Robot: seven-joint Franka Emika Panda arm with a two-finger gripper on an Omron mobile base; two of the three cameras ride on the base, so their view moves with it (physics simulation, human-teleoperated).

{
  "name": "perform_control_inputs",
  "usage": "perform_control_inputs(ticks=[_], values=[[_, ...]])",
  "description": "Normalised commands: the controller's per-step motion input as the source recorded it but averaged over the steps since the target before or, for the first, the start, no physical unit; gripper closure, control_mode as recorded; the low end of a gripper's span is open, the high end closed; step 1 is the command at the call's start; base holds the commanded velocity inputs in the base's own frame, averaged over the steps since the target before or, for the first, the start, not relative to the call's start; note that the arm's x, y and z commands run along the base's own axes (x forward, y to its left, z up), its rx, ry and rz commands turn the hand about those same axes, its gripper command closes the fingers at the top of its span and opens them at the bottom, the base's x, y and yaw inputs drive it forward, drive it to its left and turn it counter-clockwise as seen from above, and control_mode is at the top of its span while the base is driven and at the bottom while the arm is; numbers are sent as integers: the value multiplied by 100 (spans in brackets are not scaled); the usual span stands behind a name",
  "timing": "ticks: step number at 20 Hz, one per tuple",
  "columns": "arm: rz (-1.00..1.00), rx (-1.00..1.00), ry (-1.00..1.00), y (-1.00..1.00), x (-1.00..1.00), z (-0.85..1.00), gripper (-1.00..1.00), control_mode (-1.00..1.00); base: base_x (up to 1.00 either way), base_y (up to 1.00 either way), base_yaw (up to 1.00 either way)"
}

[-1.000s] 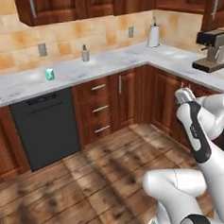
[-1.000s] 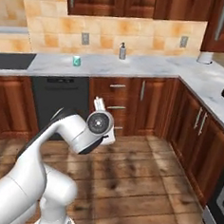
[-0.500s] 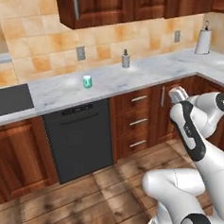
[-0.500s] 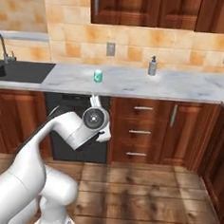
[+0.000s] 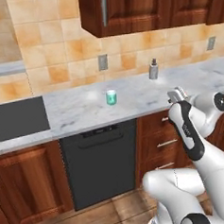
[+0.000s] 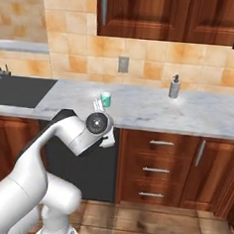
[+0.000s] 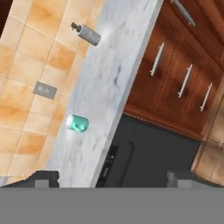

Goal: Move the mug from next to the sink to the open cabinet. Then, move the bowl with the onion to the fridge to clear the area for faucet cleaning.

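Base has driven left along the desk; whole scene shifted, mug [image 5: 111, 97] now near centre frame.
Mug itself unmoved: upright on the marble desk [image 5: 85, 111] above the dishwasher [image 5: 101, 164], sink [image 5: 17, 119] to its left. Gripper [image 5: 177, 94] carried short of it, jaws apparently wide and empty. Approach only; no grasp yet.

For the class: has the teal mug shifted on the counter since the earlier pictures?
No. The mug stands below and just right of the wall outlet, as before; the whole view slid because the base drove.
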Motion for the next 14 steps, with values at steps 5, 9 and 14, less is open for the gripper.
perform_control_inputs(ticks=[5,9,14], values=[[0,0,0,0,0,0,-100,100,100,69,-4],[0,0,0,0,0,0,-100,100,60,39,-5],[0,0,0,0,0,0,-100,100,54,0,-3]])
